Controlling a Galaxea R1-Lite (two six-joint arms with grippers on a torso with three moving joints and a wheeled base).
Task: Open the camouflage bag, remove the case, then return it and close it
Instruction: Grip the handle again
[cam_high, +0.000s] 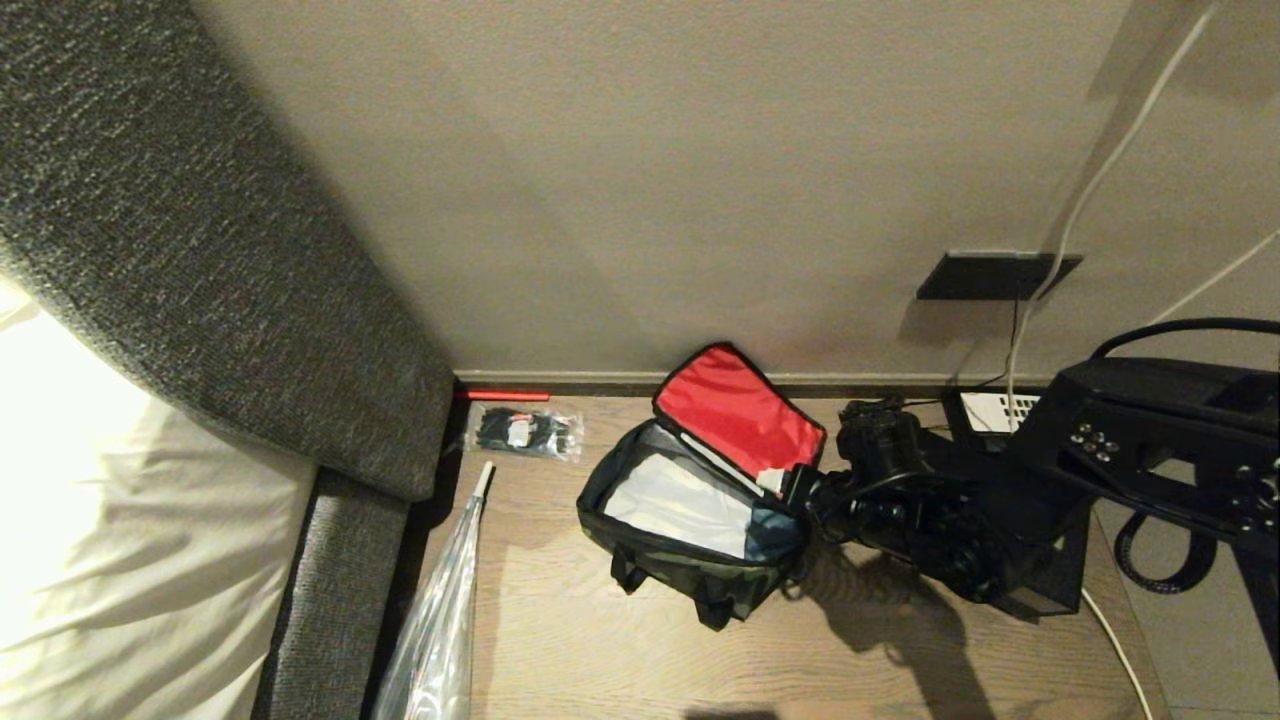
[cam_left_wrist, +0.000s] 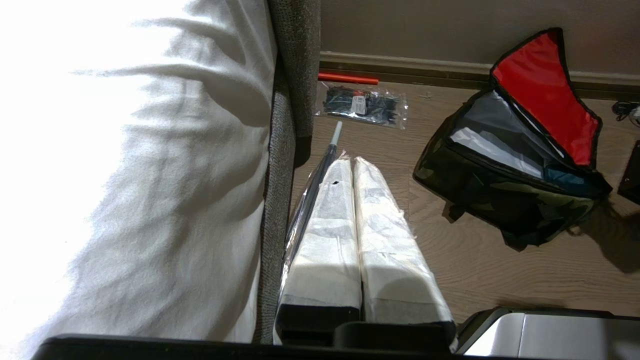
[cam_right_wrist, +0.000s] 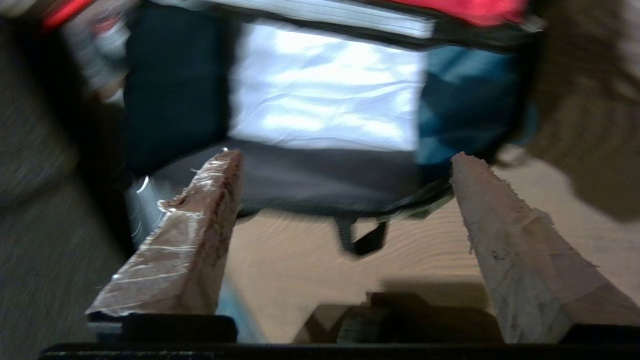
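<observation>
Right end effector (cam_right_wrist: 345, 165) stands released, its two taped fingers (cam_right_wrist: 192, 225) spread wide with nothing between them, aimed across the wooden floor (cam_high: 600, 640) at the near wall of the soft boxy camouflage bag with black straps and sides (cam_high: 700, 520). In the head view that arm reaches in from the right, and its tip sits just beside the bag's right end, close to the lid's lower corner.

The bag lies open on the floor near the wall. Its camouflage lid is thrown back and leans upright, showing the red lining (cam_high: 735, 410), which leaves the pale grey and navy interior (cam_high: 690, 500) exposed from above. That posture suits a reach into the opening. The flat black case cannot be made out inside the bag or anywhere on the floor; whether it lies under the pale fabric is not clear.

Judging from the open lid and the empty, spread fingers, the opening step looks done and the reach for the case looks like the step in hand.

Left end effector (cam_left_wrist: 355, 165) is parked off to the side by the bed, its white-wrapped fingers pressed together and gripping nothing, well apart from the bag. A small clear packet of black items (cam_high: 525, 432) lies by the wall, and a clear plastic-wrapped rod (cam_high: 440, 620) runs along the grey upholstered bed frame (cam_high: 340, 560).
</observation>
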